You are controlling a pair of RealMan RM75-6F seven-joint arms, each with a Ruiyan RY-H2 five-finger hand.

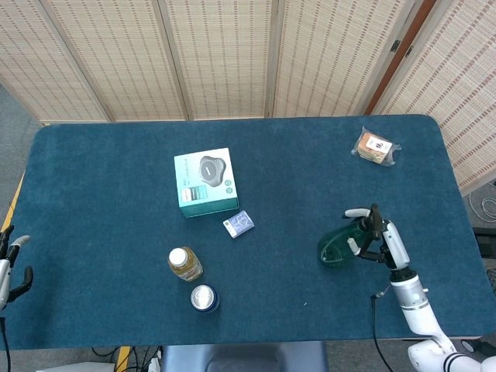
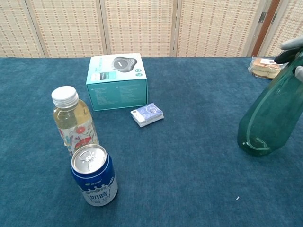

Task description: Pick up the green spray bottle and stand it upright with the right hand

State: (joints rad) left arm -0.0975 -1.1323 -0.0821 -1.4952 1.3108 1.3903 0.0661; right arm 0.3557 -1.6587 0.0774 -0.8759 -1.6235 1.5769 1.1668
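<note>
The green spray bottle [image 1: 336,246] [image 2: 269,118] is translucent with a black spray head. Its base rests on the blue table [image 1: 310,170] at the right, and its top leans toward the right. My right hand [image 1: 381,242] grips it around the neck just below the spray head; in the chest view only some fingertips [image 2: 289,44] show at the right edge. At the table's left edge my left hand [image 1: 8,265] holds nothing, its fingers apart.
A teal box [image 1: 204,181] and a small blue card pack [image 1: 239,224] lie mid-table. A tea bottle [image 1: 184,263] and a blue can [image 1: 204,297] stand near the front edge. A wrapped snack [image 1: 377,147] lies at the back right.
</note>
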